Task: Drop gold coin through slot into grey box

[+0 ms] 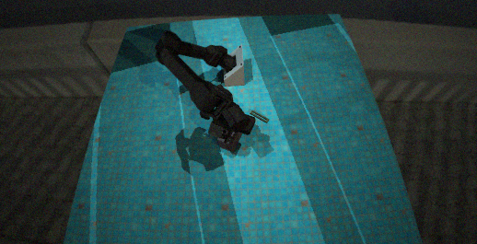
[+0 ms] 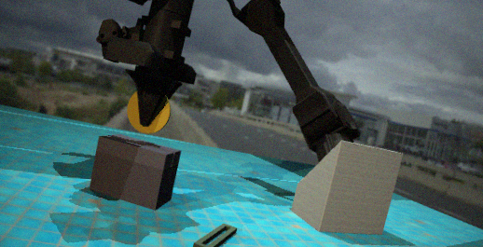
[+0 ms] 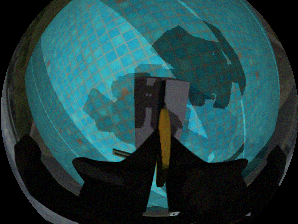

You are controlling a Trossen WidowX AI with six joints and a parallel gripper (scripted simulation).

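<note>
No readable txt, labels, brands or nos. in any view. Box (image 2: 134,171), coin (image 2: 148,113), holder (image 2: 215,235) & arm are all plain. Desk (image 1: 285,173) has only stripes & dots, no signs.

The work surface (image 1: 295,168) is a teal tiled mat with pale diagonal stripes and scattered small orange marks. A beige wedge-shaped block (image 2: 347,189) stands on it at about 12 o'clock from the mat's centre in the top view, carrying a white plate (image 1: 238,59) on its upper face. Dark shadows (image 1: 203,149) fall on the mat. The exterior view shows a backdrop of distant buildings (image 2: 420,133) under grey clouds (image 2: 373,31).
</note>
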